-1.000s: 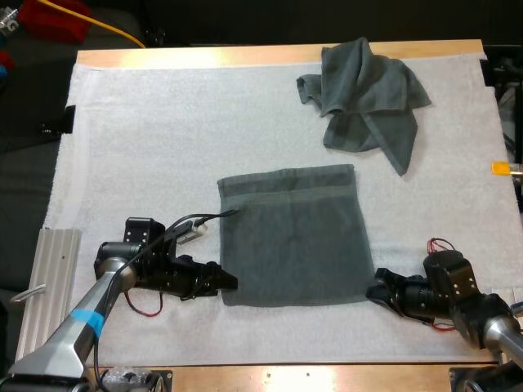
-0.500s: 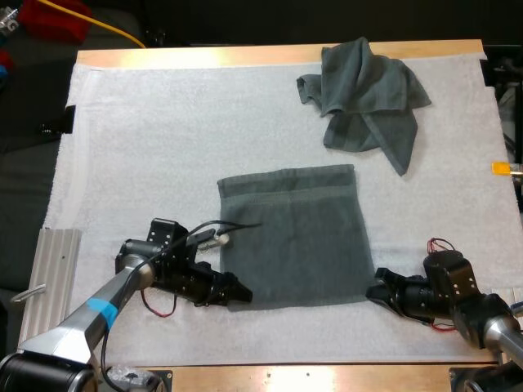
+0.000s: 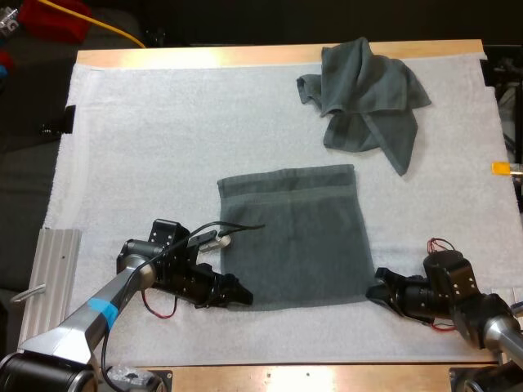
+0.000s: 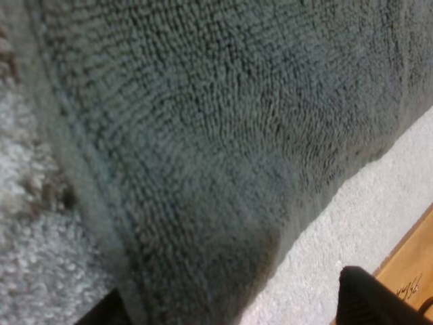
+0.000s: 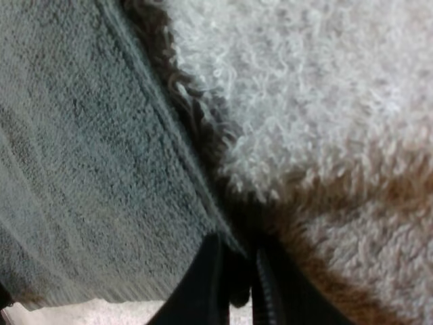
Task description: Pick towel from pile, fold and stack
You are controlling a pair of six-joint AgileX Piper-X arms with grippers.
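Since 1 second ago my left gripper [image 3: 239, 296] has slid along the white terry mat [image 3: 147, 122] to the near left corner of the flat, rectangular dark grey-green towel [image 3: 294, 237]. Its 2 fingers are spread wide at that corner's edge, clamping nothing. My right gripper [image 3: 377, 291] is pinched tight on the same towel's near right corner. The crumpled dark grey-green towel [image 3: 368, 94] lies well apart, at the mat's far right.
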